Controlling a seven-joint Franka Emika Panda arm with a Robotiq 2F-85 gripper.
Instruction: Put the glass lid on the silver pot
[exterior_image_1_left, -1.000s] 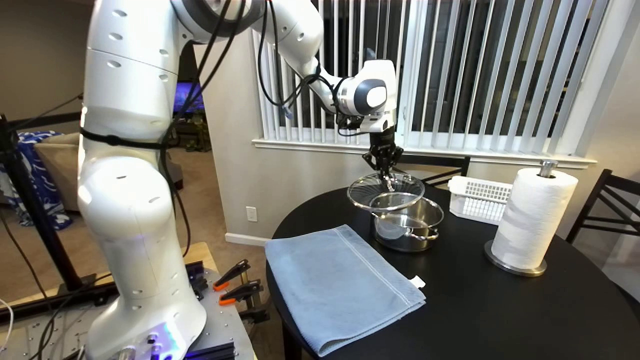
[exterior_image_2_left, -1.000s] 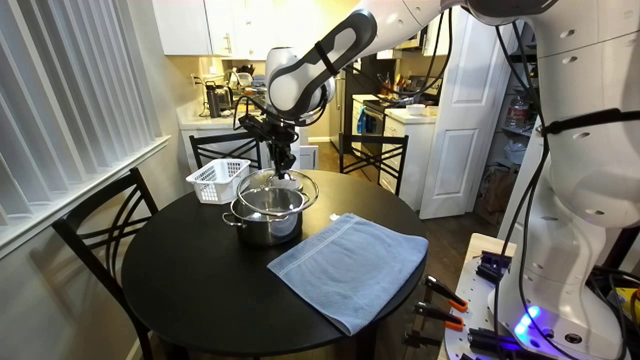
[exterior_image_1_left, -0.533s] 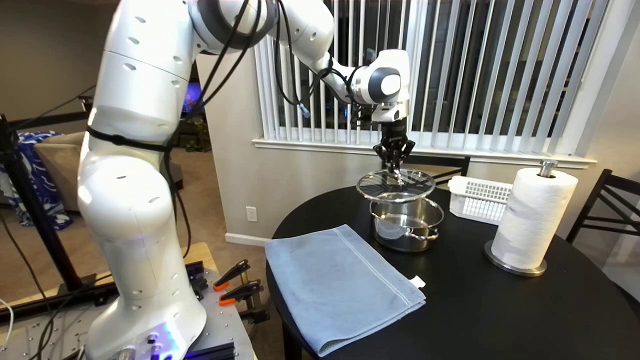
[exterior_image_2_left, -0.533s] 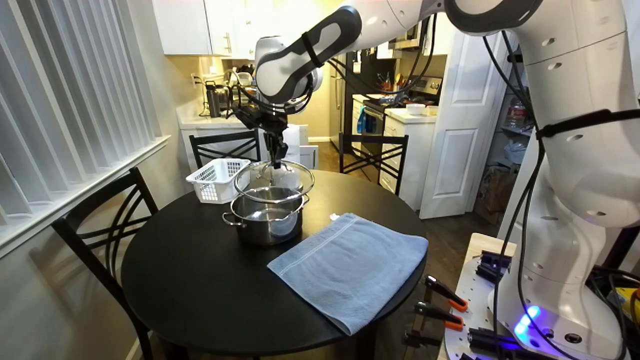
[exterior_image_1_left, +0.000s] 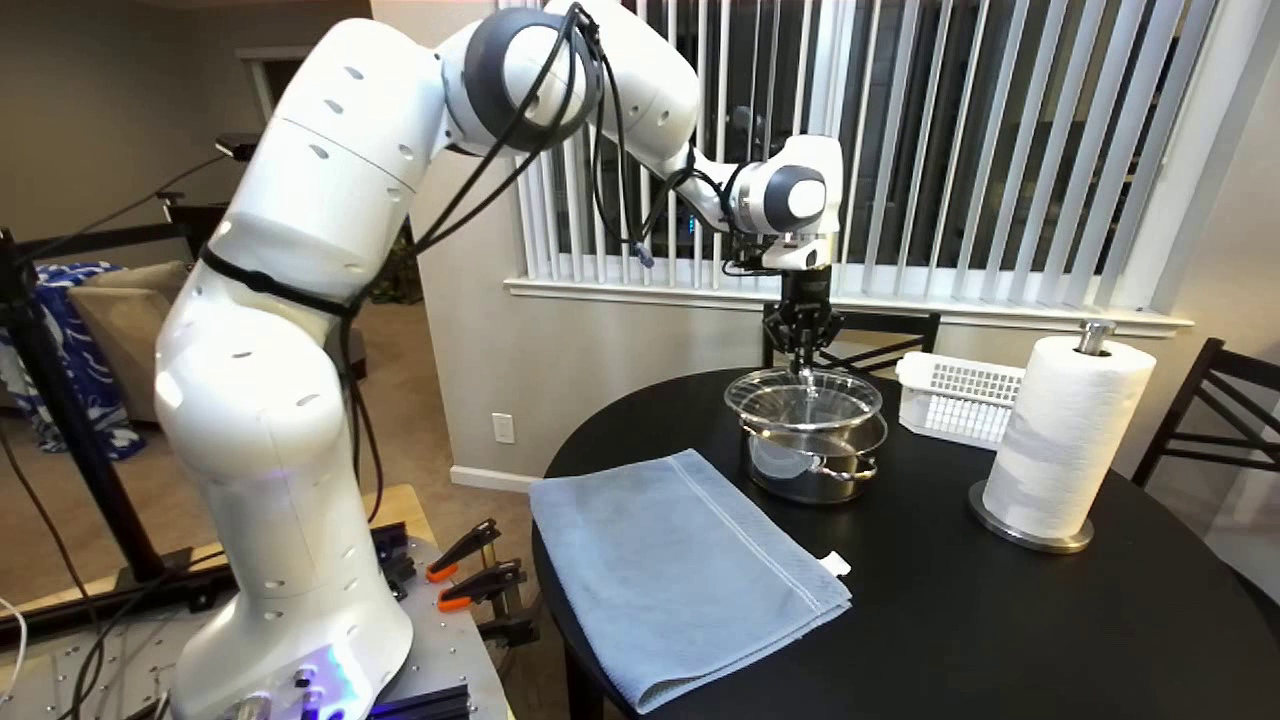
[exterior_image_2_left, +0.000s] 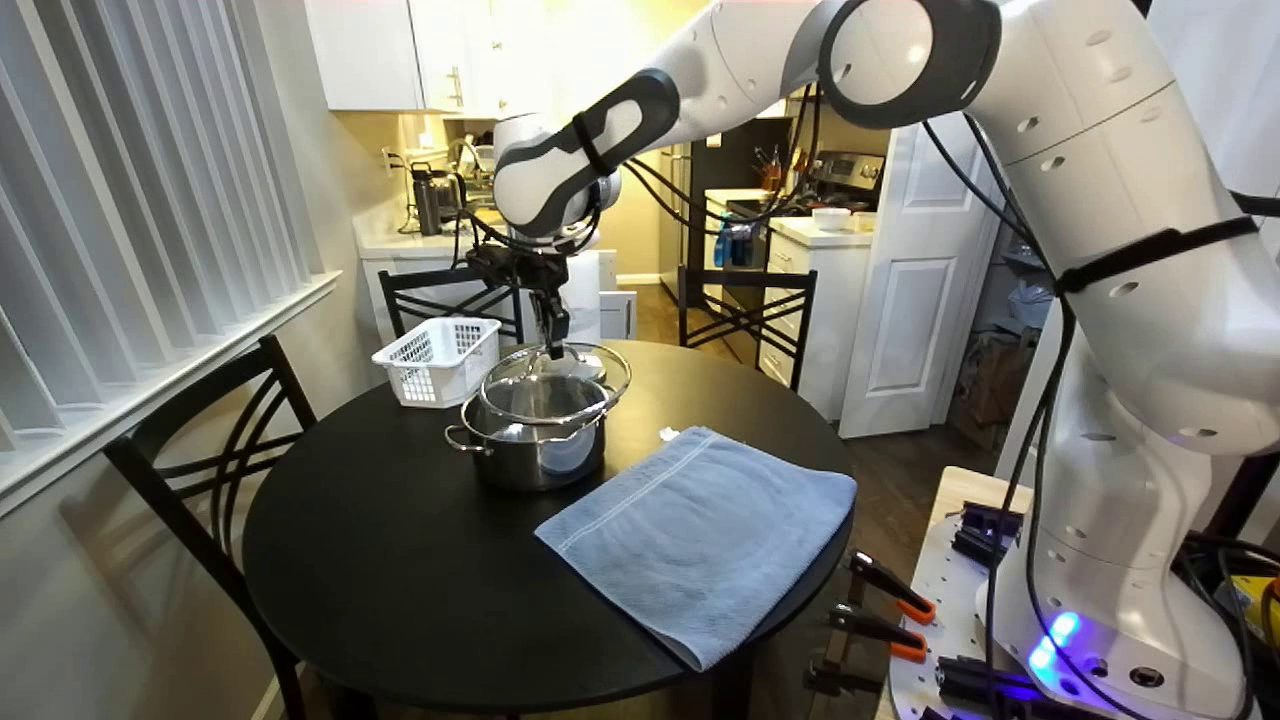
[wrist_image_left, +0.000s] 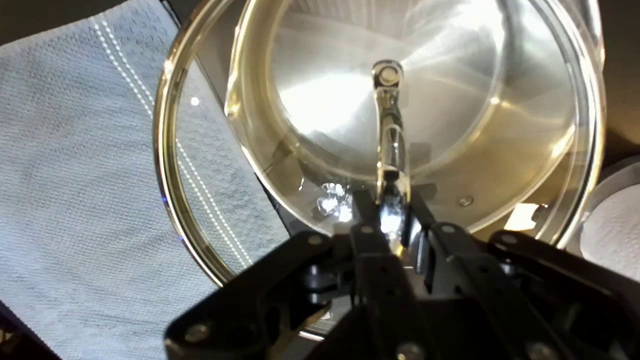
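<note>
Home: kitchen cabinets (exterior_image_2_left: 365, 55), stove (exterior_image_2_left: 852, 171) (dining chairs (exterior_image_2_left: 190, 398) too).

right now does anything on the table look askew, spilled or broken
Yes: the glass lid, held by the gripper, is off-centre over the silver pot. In the wrist view its rim juts past the pot toward the blue towel. It looks askew, though probably just mid-placement. I see no spill or damage.

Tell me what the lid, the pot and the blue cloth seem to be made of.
The lid: clear, glossy, probably glass, since the pot shows through, edged with shiny metal. The pot: polished metal, likely stainless steel, given the silvery reflections. The blue cloth: matte, soft-looking fabric with a visible weave and white stitching; cotton or microfiber, I can't tell.
</note>
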